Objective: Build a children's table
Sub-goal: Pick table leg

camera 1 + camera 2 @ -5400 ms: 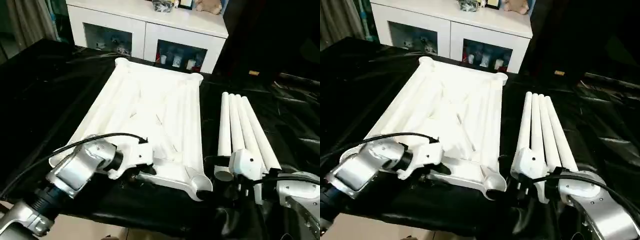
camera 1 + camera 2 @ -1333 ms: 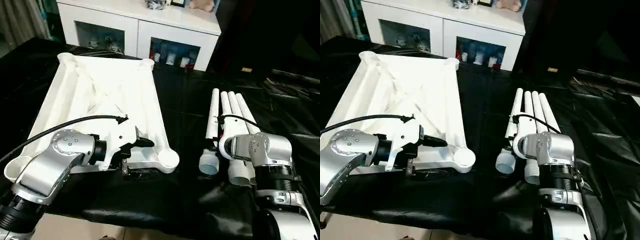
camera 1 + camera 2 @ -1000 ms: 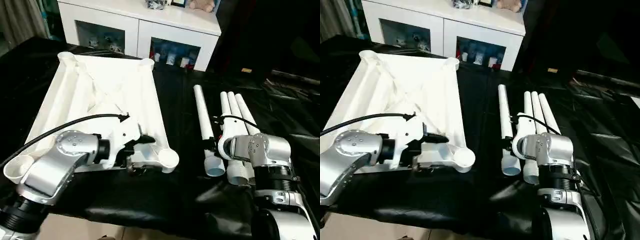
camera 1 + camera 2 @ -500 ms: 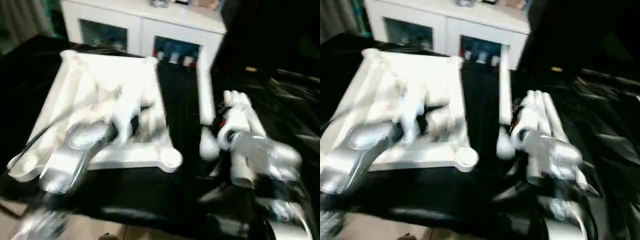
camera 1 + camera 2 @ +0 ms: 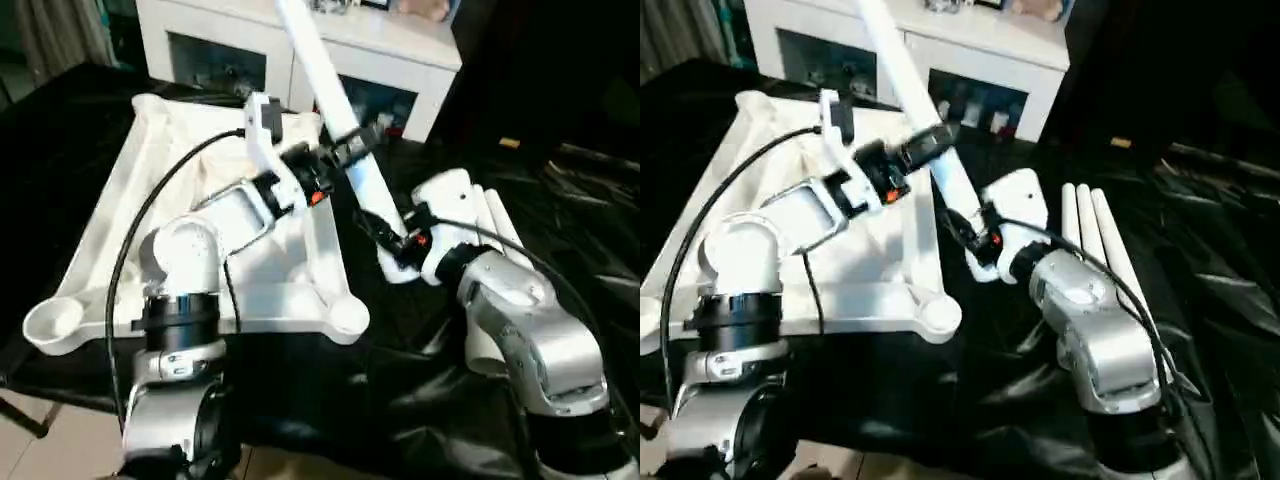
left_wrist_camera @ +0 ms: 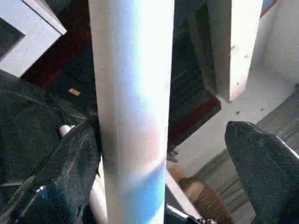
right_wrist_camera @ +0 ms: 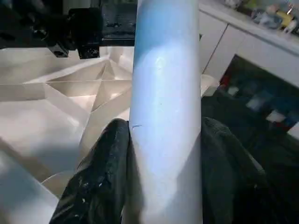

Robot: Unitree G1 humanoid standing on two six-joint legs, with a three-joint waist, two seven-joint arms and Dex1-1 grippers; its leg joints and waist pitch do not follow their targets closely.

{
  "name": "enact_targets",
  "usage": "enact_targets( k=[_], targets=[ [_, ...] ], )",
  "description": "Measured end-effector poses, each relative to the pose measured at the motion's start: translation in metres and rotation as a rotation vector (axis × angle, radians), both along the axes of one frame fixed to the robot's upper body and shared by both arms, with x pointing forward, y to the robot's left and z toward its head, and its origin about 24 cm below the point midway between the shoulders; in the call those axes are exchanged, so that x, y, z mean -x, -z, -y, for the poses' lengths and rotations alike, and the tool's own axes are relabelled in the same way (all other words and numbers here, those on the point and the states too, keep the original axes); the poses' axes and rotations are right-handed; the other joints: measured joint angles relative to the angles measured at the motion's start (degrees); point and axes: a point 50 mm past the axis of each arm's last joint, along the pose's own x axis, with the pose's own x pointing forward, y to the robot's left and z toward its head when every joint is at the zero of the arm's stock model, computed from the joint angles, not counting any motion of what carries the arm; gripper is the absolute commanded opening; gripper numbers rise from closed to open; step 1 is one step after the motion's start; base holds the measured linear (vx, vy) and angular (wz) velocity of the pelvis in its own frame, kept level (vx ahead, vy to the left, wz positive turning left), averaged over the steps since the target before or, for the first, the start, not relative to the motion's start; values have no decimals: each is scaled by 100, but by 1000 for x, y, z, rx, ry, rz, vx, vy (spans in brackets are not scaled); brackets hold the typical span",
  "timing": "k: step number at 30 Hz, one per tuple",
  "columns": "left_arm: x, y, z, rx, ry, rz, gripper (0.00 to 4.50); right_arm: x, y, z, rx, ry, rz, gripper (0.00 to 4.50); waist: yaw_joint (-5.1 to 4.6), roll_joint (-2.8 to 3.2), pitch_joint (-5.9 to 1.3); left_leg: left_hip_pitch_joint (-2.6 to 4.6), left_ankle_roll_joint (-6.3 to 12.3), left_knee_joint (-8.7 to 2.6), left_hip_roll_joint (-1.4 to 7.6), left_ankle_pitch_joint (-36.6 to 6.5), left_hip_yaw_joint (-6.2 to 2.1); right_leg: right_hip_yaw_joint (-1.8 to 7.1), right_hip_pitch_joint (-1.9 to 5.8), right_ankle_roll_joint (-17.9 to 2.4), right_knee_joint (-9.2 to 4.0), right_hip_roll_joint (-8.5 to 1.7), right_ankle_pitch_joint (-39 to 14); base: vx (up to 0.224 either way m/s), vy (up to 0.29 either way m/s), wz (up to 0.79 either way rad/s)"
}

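Observation:
The children's table top [image 5: 262, 300] lies underside up on the black-draped work table, a round corner socket [image 5: 346, 318] nearest me. One white tubular leg [image 5: 326, 72] is off the cloth, tilted up and away to the left. My right gripper [image 5: 396, 242] is shut on it near its lower end, its fingers [image 7: 100, 177] pressed on both sides. My left gripper [image 5: 350, 148] is raised and open around the leg higher up. One of its fingers [image 6: 65, 177] touches the tube, the other stands apart. Three more legs [image 5: 1095, 235] lie side by side on the right.
A white cabinet with glass doors [image 5: 980, 52] stands behind the work table. The black cloth [image 5: 420, 400] is rumpled near the front edge, under my right arm. My left arm's cable [image 5: 150, 220] loops over the table top.
My right gripper has lifted the leg from flat on the cloth to steeply tilted. My left arm has left the top's near edge and risen to the leg. The camera has shifted.

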Motion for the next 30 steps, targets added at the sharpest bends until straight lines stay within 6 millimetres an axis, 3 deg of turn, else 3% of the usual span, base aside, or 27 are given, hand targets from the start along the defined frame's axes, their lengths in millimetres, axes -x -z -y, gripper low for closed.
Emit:
enact_targets(
  k=[2,15,23,25,28,30],
  targets=[
    [-2,2,1,0,-31,-31,450,1,1,-5,41,2,25,184,4,-1,-1,0,2,0,0,1,0,0,2,1,0,0,3,0,0,0],
    [-18,12,-3,-72,-319,-135,341,-9,6,-23,223,113,137,184,-16,-3,-1,-2,13,8,1,10,-1,0,0,29,-2,0,9,0,0,0],
    [-19,6,-4,26,-322,-141,281,-10,3,-33,261,120,199,184,-17,-4,-1,-4,14,8,1,9,-1,1,-1,7,-3,0,21,0,0,0],
    [-19,5,-5,58,-313,-151,245,-10,3,-35,265,118,210,184,-17,-4,-1,-4,14,8,1,9,0,1,-1,6,-3,0,21,0,0,0],
    [-18,5,-6,73,-310,-157,238,-12,4,-36,275,115,214,184,-10,-4,-1,-5,14,9,1,10,-1,1,-1,9,-3,0,22,0,0,0],
    [-18,5,-6,76,-309,-156,201,-12,4,-36,288,120,227,184,-11,-4,-1,-5,14,11,1,10,-1,1,-1,16,-3,0,20,0,0,0]
  ],
)
